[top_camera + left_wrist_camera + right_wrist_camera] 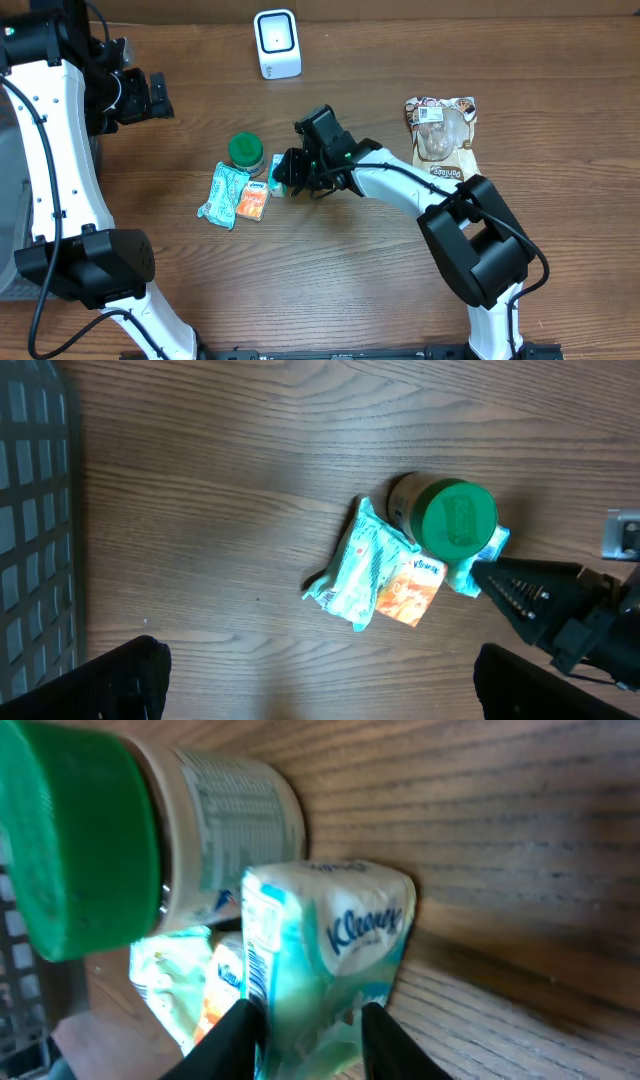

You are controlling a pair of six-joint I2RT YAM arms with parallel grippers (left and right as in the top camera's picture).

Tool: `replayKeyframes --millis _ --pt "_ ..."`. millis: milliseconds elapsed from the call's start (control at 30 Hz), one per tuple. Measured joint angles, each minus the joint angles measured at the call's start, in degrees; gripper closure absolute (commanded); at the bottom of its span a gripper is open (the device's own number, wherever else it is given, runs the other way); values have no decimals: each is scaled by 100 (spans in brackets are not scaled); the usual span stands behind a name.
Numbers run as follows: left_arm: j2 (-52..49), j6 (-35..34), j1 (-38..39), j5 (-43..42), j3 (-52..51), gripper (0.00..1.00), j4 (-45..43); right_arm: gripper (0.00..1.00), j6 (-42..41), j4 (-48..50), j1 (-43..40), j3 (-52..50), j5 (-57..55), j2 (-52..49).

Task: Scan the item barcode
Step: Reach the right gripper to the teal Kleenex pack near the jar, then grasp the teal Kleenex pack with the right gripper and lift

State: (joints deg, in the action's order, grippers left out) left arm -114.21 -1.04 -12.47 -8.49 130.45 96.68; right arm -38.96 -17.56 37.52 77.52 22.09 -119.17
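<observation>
One teal Kleenex pack lies on the wooden counter, just right of the small cluster at its middle, with a barcode showing on its narrow side. The right end effector is closing on it, a finger to each long face. Touching the pack is one jar with a green lid, standing upright and shut, its contents not visible. Against both lie two more soft packs: one orange Kleenex pack and one mint-green wrapped pack, side by side and touching. Well apart to the right lies one printed snack bag, flat, with pale contents showing through its clear window. One white scanner stands alone near the far edge. The left end effector hovers over the far left of the counter, its fingers spread wide apart and holding nothing. One grey grid-walled bin sits at the left edge; what it holds cannot be told
</observation>
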Motion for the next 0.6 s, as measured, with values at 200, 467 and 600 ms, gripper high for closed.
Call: replayKeyframes --millis 200,467,600 --pt "0 0 0 0 0 0 0 78 9 4 74 -9 -37 -13" --pt "0 0 0 0 0 1 -2 96 9 17 83 -9 -68 -15" --pt "0 0 0 0 0 0 0 96 94 -70 83 -7 -72 -4"
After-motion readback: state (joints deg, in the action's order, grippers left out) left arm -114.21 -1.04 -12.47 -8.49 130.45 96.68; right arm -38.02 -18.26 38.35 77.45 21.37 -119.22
